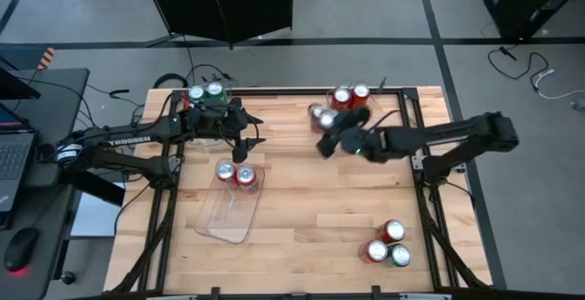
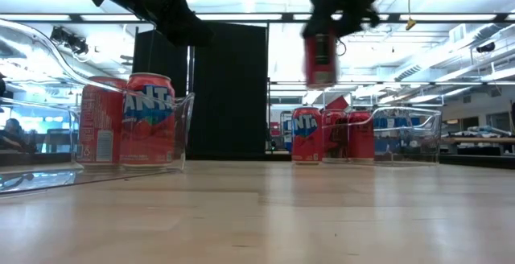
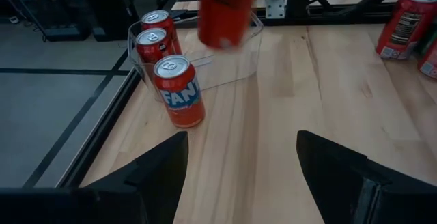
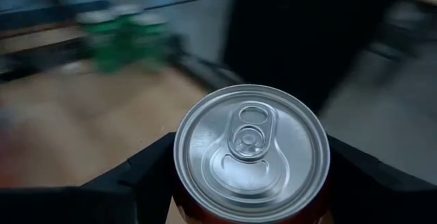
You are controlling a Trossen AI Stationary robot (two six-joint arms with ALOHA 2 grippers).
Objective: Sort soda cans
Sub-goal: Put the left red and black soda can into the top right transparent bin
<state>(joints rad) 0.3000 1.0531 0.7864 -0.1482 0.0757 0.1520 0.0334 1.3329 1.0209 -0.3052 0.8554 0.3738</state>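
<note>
While a red soda can is clamped between the fingers of the right gripper, it is held upright in the air above the far middle of the wooden table, clear of the boards in the low view and with its silver top filling the right wrist view. Just beyond it, at the table's far edge, three more red cans are seen: two inside a clear plastic tray and one, a red Fanta can, standing on the wood just beside that tray. The left gripper is held above the table's left half with its fingers apart and nothing between them. Below and just in front of it, a second clear tray lies on the boards, and two red cans are seen standing side by side at its far end. Three green-bodied cans are placed at the table's far left corner, partly hidden by the left arm. Near the front right corner three cans are grouped, touching or nearly so: two red ones and a green one. Beyond the table, a black panel and ceiling lights are visible in the low view.
</note>
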